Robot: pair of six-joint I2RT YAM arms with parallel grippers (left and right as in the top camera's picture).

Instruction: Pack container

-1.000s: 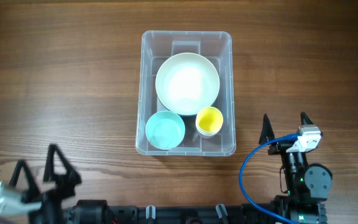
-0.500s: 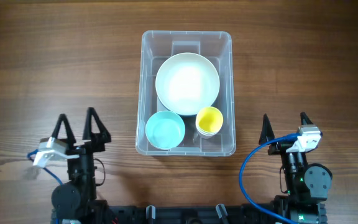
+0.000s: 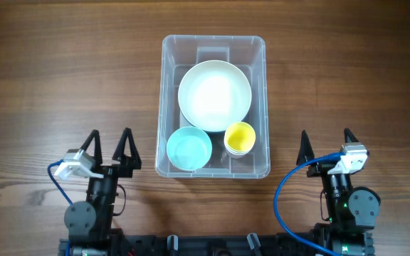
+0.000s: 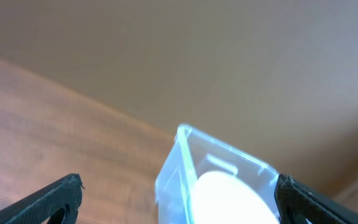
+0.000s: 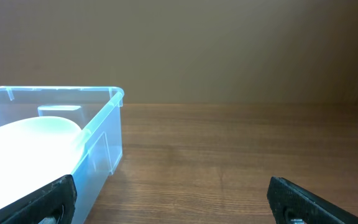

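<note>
Three dishes already inside the clear container (image 3: 265,99): a large white bowl (image 3: 215,96), a pale blue bowl (image 3: 189,148) and a yellow cup (image 3: 239,138). Sits at mid-bench (image 3: 62,71), between and just ahead of the two arms, touched by neither.

Within the last second: left pincer (image 3: 111,134) in from the near-left corner of the bench, now still moving near the container's near-left corner and mirroring the right pincer (image 3: 326,134). No shift on the right side, none among the dishes.

Both spread wide, with nothing between the fingers. In each wrist view, only dark fingertips at the bottom corners, with bare wood and the container's wall in the gap.

No further dish visible on the bench from overhead. Reads as a retreat to a rest pose rather than a fresh reach. Looks complete, or very nearly so, as packing goes. No lid in sight, so cannot tell whether closing belongs to the job.
</note>
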